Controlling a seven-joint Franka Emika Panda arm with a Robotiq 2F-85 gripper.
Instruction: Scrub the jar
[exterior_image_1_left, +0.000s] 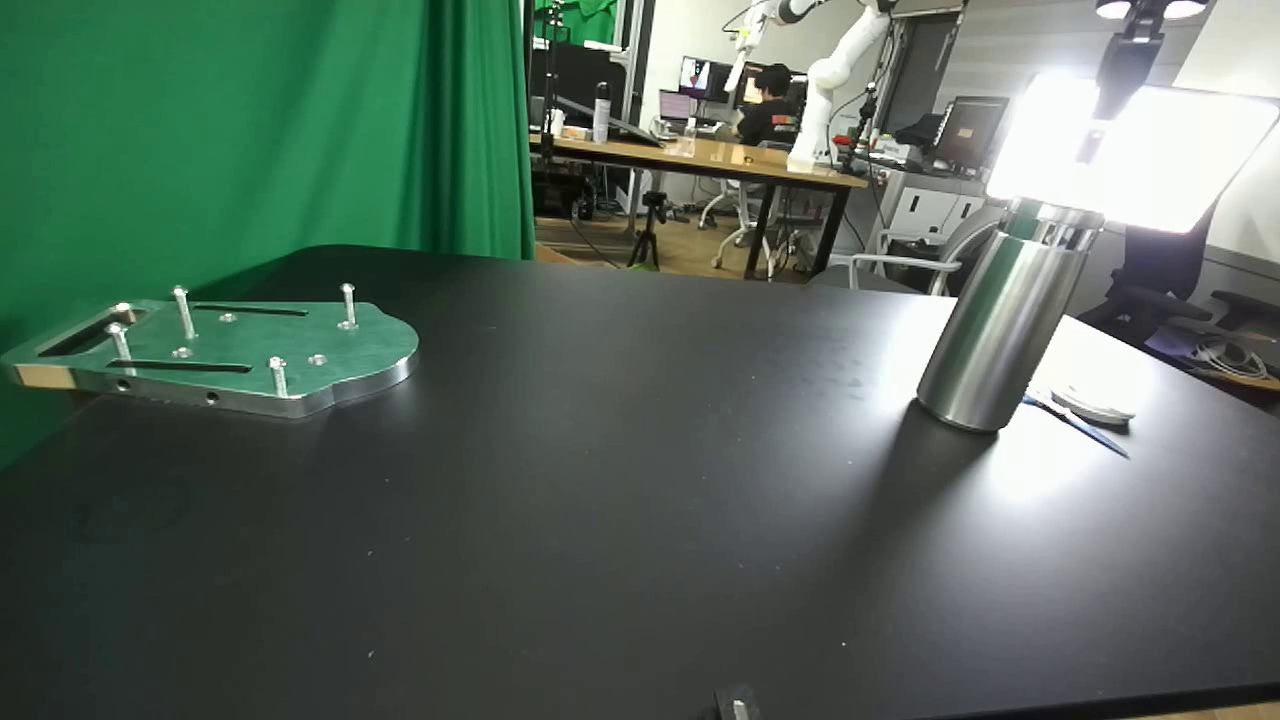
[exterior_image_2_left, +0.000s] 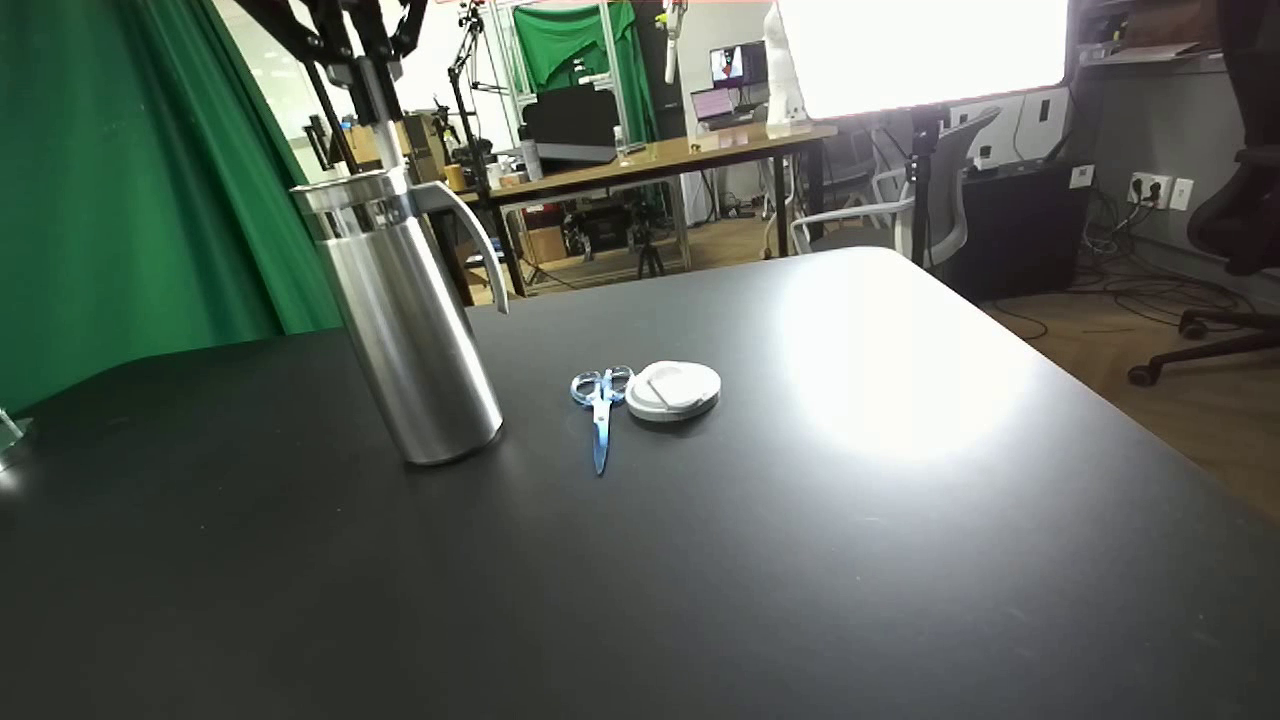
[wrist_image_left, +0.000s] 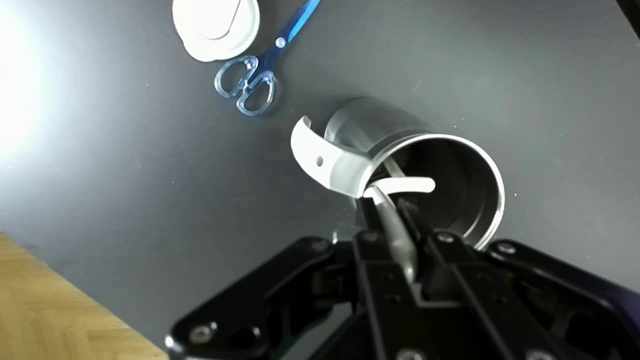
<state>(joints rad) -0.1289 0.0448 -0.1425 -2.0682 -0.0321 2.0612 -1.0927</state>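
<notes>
Jar (exterior_image_2_left: 410, 330): a tall cylinder of silver metal is seen, its surface streaked lengthwise with pale and dark reflections; in an exterior view, a faint green tinge is picked up by the body (exterior_image_1_left: 1000, 300).
Jar neck (exterior_image_2_left: 362, 218): a mirror-bright band is set just below the rim.
Jar mouth (wrist_image_left: 465, 185): a round opening is ringed by a shiny lip, and the inside is shown dark.
Jar handle (exterior_image_2_left: 478, 235): a pale grey strap is joined at the neck and curved outward and down, its lower end left free of the body; a small hole is seen in it in the wrist view.
Jar place: the base is rested on the counter (exterior_image_2_left: 700, 600), near the scissors (exterior_image_2_left: 600, 435); whether it is upright or tilted cannot be told, as a slant is shown in both exterior views.
Tool (wrist_image_left: 389, 212): clenched on a rod (exterior_image_2_left: 390, 148), it is held above the jar's mouth.
Rod: pale grey, it is passed down through the mouth on the handle side; its lower end is hidden inside.
Scissors: blue, with see-through loops, they are laid flat just beside a white disc (exterior_image_2_left: 680, 390).
Metal plate (exterior_image_1_left: 260, 342): studded with upright bolts, it is set well apart from the jar, before a green curtain (exterior_image_1_left: 250, 130).
</notes>
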